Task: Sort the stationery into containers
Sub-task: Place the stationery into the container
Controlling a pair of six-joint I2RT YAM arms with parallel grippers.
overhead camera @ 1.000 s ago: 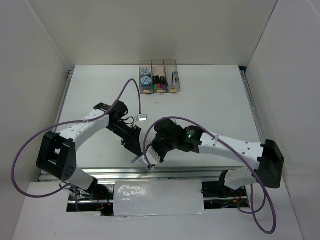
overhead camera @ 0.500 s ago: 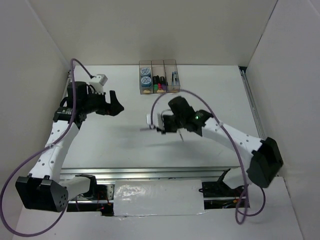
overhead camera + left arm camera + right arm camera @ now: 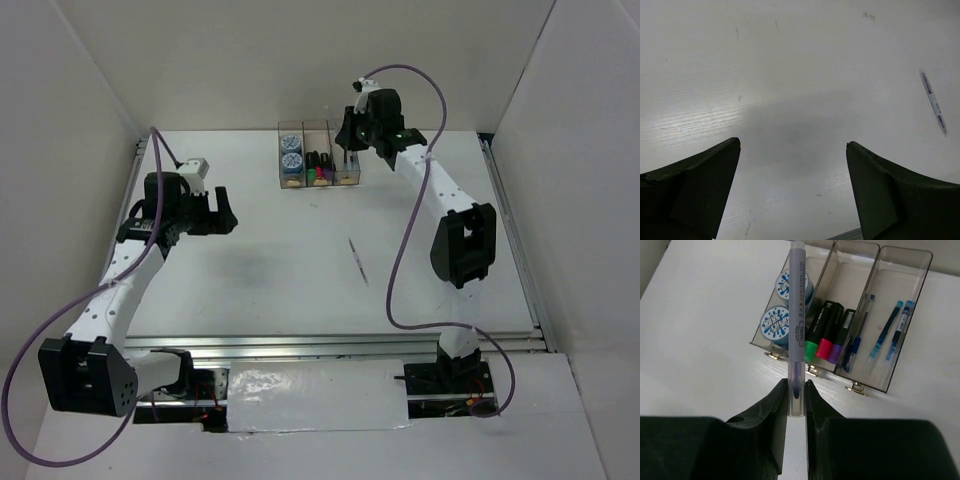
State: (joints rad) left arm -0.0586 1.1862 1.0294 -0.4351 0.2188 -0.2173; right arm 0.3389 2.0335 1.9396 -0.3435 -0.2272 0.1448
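Three joined clear brownish containers (image 3: 341,123) stand at the table's far edge. In the right wrist view (image 3: 906,250) the left box holds two blue-white tape rolls (image 3: 781,322), the middle box holds highlighters (image 3: 824,330) with green, pink and purple caps, and the right box holds several blue pens (image 3: 886,332). My right gripper (image 3: 796,386) is shut on a thin blue-grey pen (image 3: 797,300) that points toward the boxes; it hovers over them in the top view (image 3: 350,135). Another pen (image 3: 357,260) lies loose mid-table and also shows in the left wrist view (image 3: 933,102). My left gripper (image 3: 792,155) is open and empty, at the left of the table in the top view (image 3: 225,212).
White walls enclose the table on three sides. A metal rail (image 3: 330,345) runs along the front edge. The right arm's purple cable (image 3: 400,250) hangs over the right half of the table.
My right gripper has carried the pen from mid-table to above the containers at the far edge. My left arm swung from the front centre to the left side and now holds there.
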